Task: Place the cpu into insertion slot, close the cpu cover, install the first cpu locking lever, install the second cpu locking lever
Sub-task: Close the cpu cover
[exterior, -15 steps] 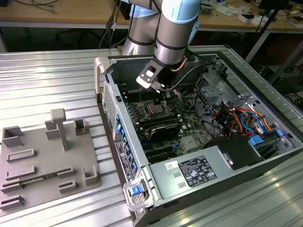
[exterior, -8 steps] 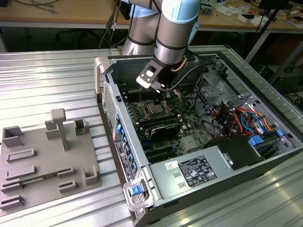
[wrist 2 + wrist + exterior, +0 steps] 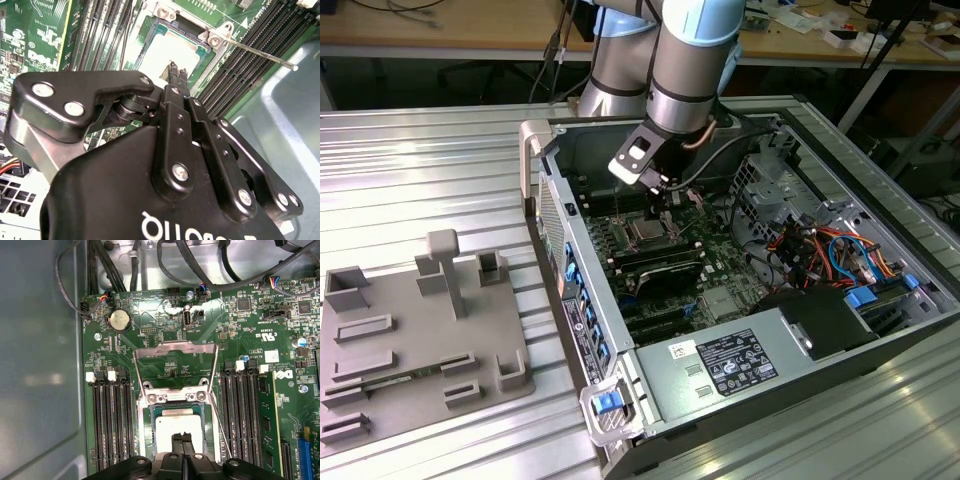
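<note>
The cpu [image 3: 176, 429], a flat square with a silvery top, lies in the insertion slot [image 3: 146, 432] on the green board. In the second wrist view the cpu [image 3: 165, 52] shows just beyond my fingertips. The cpu cover [image 3: 175, 346] is swung open, its silver frame lying back past the slot's hinge. One thin locking lever [image 3: 255, 50] stands free beside the slot. My gripper [image 3: 182, 438] hangs over the near edge of the cpu, shut with nothing between its fingers. From the exterior view the gripper [image 3: 661, 205] is inside the open computer case, right above the slot [image 3: 645, 232].
Long black memory slots [image 3: 110, 425] flank the socket on both sides. Cables [image 3: 165, 260] run along the case wall past the board. A drive cage and wire bundles [image 3: 820, 250] fill the case at the exterior view's right. A grey fixture tray [image 3: 410, 330] sits outside on the metal table.
</note>
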Controlling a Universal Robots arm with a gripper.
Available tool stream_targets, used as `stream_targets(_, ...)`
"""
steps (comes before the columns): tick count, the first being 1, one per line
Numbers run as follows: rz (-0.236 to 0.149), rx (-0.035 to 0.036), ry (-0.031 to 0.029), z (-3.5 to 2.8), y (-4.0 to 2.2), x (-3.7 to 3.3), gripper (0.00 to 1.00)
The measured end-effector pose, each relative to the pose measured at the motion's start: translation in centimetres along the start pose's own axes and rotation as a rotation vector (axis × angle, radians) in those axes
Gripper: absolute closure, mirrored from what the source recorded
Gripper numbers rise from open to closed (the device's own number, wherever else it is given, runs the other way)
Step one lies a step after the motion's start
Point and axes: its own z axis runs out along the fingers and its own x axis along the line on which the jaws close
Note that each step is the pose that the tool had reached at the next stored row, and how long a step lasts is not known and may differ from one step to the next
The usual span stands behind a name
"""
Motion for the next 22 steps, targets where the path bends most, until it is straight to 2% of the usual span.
stream_targets(5, 0.000, 0.0004, -0.0004, -0.02, 0.08, 0.00, 0.89)
stream_targets(9, -0.005, 0.0010, -0.0002, 0.05, 1.24, 0.06, 0.89)
stream_targets(10, -0.019, 0.0011, 0.0009, -0.32, 1.34, 0.08, 0.89)
stream_targets(11, -0.020, 0.0011, 0.0009, -1.24, 1.40, 0.21, 0.89)
stream_targets(22, -0.021, 0.0011, 0.0010, -1.25, 1.41, 0.22, 0.89)
